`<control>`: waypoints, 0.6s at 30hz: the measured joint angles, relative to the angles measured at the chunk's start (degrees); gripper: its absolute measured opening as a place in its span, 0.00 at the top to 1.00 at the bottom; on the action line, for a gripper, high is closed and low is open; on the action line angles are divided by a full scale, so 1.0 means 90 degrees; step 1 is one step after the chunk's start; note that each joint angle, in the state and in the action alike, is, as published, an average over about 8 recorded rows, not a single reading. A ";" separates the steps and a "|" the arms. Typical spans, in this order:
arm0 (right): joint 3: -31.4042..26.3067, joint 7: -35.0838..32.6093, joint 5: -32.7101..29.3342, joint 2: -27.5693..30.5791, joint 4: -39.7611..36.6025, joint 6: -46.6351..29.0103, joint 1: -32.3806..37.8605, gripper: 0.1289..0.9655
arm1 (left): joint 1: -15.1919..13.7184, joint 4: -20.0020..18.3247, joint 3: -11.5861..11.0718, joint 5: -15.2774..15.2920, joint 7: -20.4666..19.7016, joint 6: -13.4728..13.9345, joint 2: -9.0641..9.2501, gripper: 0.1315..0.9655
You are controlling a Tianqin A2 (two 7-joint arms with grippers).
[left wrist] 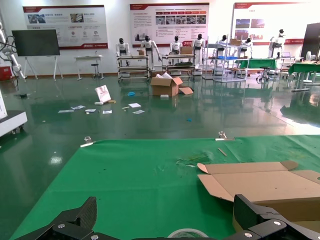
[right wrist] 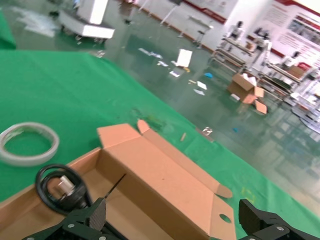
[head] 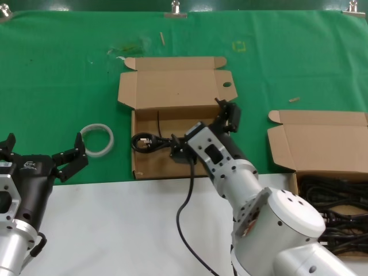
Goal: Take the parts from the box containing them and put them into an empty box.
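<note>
The box (head: pixel 172 86), with a round hole in one lid tab, lies open at the table's middle. One part, a black looped cable (head: pixel 144 141), rests inside it near its left wall; the right wrist view shows that cable (right wrist: pixel 59 188) and the box (right wrist: pixel 165 175). My right gripper (head: pixel 202 131) hovers over this box, open and holding nothing (right wrist: pixel 172 215). At the right edge stands the box containing them (head: pixel 322 144), with several black parts (head: pixel 333 198) piled inside. My left gripper (head: pixel 43 148) waits open at the near left (left wrist: pixel 167 210).
A white plastic ring (head: pixel 96 140) lies on the green cloth between the left gripper and the middle box, also low in the left wrist view (left wrist: pixel 187 233). A black cord (head: pixel 183 213) trails over the white table front beside my right arm.
</note>
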 joint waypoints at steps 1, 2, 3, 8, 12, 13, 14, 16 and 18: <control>0.0068 0.0111 -0.0076 0.0000 0.0023 -0.0048 -0.0046 0.11 | 0.0000 0.0000 0.0000 0.0000 0.0000 0.0000 0.0000 0.00; 0.0140 0.0227 -0.0156 0.0000 0.0046 -0.0100 -0.0095 0.10 | 0.0000 0.0000 0.0000 0.0000 0.0000 0.0000 0.0000 0.00; 0.0210 0.0345 -0.0236 0.0000 0.0070 -0.0151 -0.0143 0.09 | 0.0000 0.0000 0.0000 0.0000 0.0000 0.0000 0.0000 0.00; 0.0563 0.0917 -0.0628 0.0000 0.0187 -0.0401 -0.0385 0.02 | 0.0000 0.0000 0.0000 0.0000 0.0000 0.0000 0.0000 0.00; 0.0852 0.1385 -0.0949 0.0000 0.0283 -0.0607 -0.0581 0.02 | 0.0000 0.0000 0.0000 0.0000 0.0000 0.0000 0.0000 0.00; 0.0922 0.1498 -0.1026 0.0000 0.0306 -0.0656 -0.0629 0.02 | 0.0000 0.0000 0.0000 0.0000 0.0000 0.0000 0.0000 0.00; 0.0994 0.1615 -0.1107 0.0000 0.0330 -0.0708 -0.0678 0.02 | 0.0000 0.0000 0.0000 0.0000 0.0000 0.0000 0.0000 0.00; 0.1140 0.1847 -0.1268 0.0000 0.0378 -0.0811 -0.0775 0.01 | 0.0000 0.0000 0.0000 0.0000 0.0000 0.0000 0.0000 0.00; 0.1282 0.2077 -0.1426 0.0000 0.0425 -0.0912 -0.0871 0.01 | 0.0000 0.0000 0.0000 -0.0001 0.0000 0.0000 0.0000 0.00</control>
